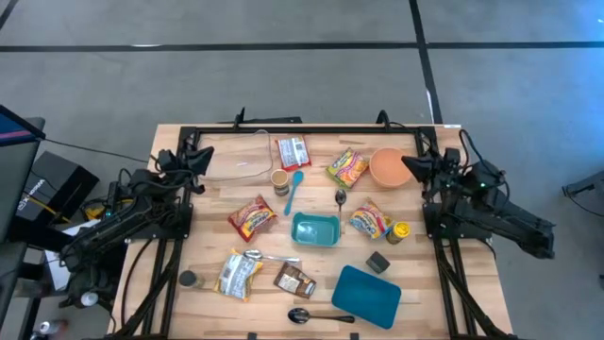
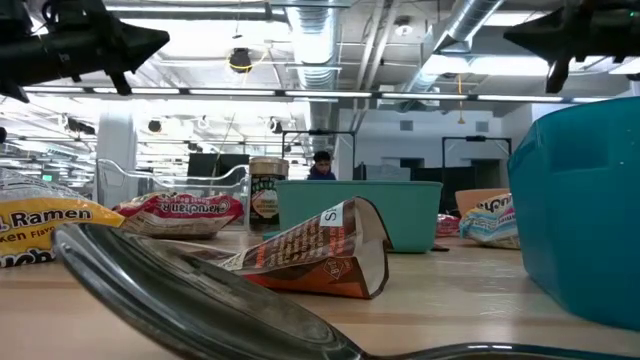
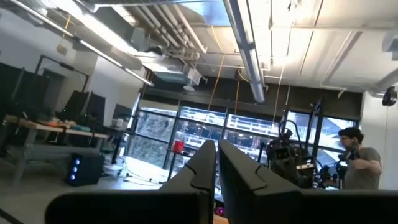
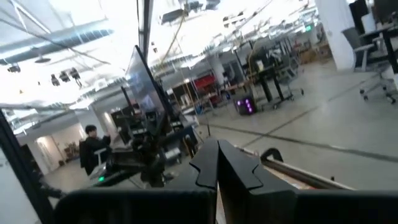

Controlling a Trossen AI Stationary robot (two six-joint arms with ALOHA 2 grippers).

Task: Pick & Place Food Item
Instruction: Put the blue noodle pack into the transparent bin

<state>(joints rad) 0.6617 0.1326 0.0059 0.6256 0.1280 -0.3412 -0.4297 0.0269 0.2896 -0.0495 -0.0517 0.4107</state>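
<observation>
Wooden slats form the table [image 1: 472,288], which stands on grey concrete floor and is strewn with food packets and dishes. Near the middle sits a teal bin [image 1: 315,229], with a blue spoon [image 1: 293,188] just behind it and a red ramen packet [image 1: 252,217] to its left. A yellow ramen packet [image 1: 347,168] lies beside an orange bowl [image 1: 387,167] near the far edge. Toward the near edge rest a brown snack packet [image 1: 294,280], a deep teal-blue bin [image 1: 366,295] and a metal spoon [image 1: 319,316]. The left gripper [image 1: 201,158] hangs raised over the table's far-left corner, fingers pressed together and holding nothing. The right gripper [image 1: 412,165] hangs raised at the far right, just beside the orange bowl, likewise closed and empty. A person [image 3: 359,163] stands in the room beyond.
</observation>
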